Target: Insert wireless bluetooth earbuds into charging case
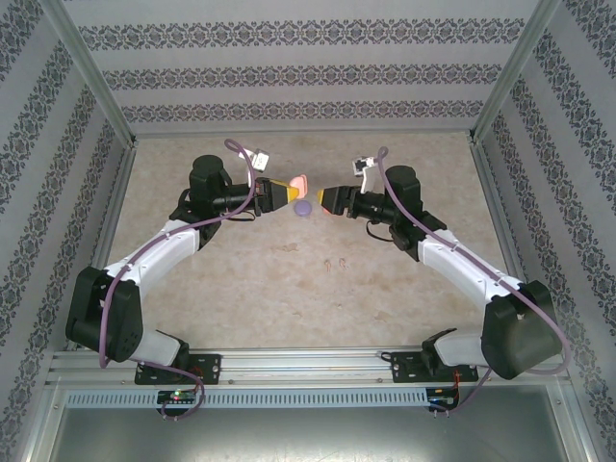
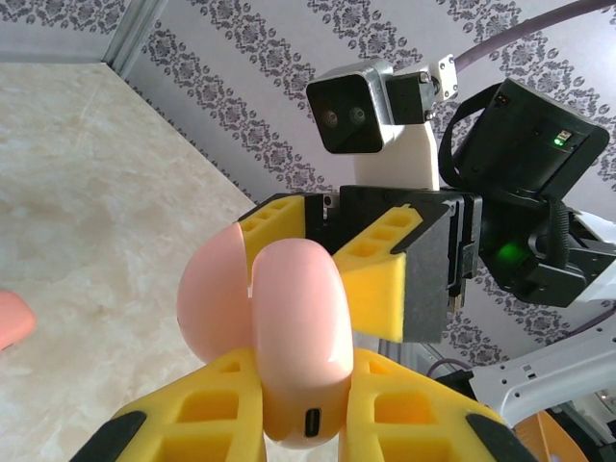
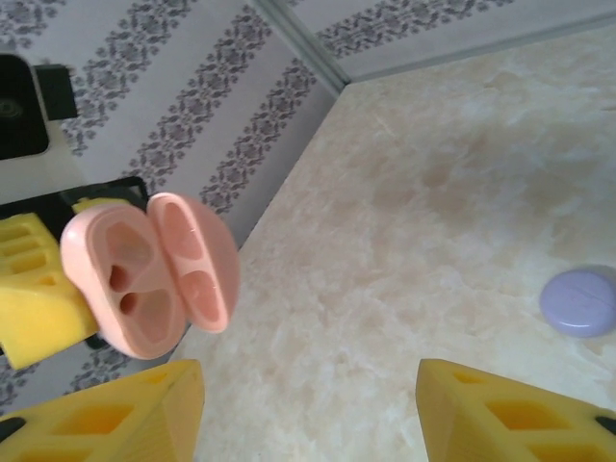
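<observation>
My left gripper [image 1: 286, 193] is shut on a pink charging case [image 1: 298, 183], held up off the table. In the left wrist view the case [image 2: 294, 318] sits clamped between the yellow fingers [image 2: 207, 409], its charging port facing the camera. In the right wrist view the case [image 3: 144, 274] has its lid hinged open, and the sockets look empty. My right gripper [image 1: 321, 199] faces it from the right, a short gap away. Its jaws [image 3: 313, 423] stand open with nothing between them. Two tiny pinkish earbuds [image 1: 337, 261] lie on the table nearer the arms.
A shut purple case [image 1: 302, 208] [image 3: 577, 300] rests on the table just below the two grippers. A pinkish-orange object [image 2: 8, 322] shows at the left edge of the left wrist view. Patterned walls enclose the beige table [image 1: 289, 289].
</observation>
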You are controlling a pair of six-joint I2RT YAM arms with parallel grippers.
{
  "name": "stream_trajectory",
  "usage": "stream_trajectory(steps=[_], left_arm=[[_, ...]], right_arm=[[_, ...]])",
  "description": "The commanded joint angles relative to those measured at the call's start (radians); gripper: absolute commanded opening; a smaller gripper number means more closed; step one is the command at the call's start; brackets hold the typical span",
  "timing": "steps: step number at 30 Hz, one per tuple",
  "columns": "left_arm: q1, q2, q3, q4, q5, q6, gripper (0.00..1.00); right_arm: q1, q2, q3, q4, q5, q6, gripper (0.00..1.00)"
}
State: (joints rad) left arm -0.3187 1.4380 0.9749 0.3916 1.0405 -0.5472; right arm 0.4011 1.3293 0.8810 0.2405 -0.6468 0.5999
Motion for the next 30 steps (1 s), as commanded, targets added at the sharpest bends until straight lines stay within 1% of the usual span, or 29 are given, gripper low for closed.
stream_trajectory(steps=[1, 7, 14, 21, 30], left_arm=[[0.0, 0.006, 0.043, 0.072, 0.045, -0.027, 0.0], [0.0, 0.017, 0.048, 0.099, 0.058, -0.052, 0.0], [-0.001, 0.023, 0.05, 0.098, 0.058, -0.054, 0.0], [-0.002, 0.025, 0.051, 0.104, 0.061, -0.055, 0.0], [-0.001, 0.019, 0.048, 0.105, 0.069, -0.057, 0.0]], right_arm=[[0.001, 0.004, 0.015, 0.056, -0.095, -0.015, 0.6], [0.016, 0.036, 0.06, 0.056, -0.119, -0.02, 0.56], [0.026, 0.059, 0.088, 0.06, -0.117, -0.018, 0.52], [0.034, 0.089, 0.114, 0.057, -0.113, -0.014, 0.44], [0.035, 0.117, 0.119, 0.069, -0.099, -0.007, 0.39]])
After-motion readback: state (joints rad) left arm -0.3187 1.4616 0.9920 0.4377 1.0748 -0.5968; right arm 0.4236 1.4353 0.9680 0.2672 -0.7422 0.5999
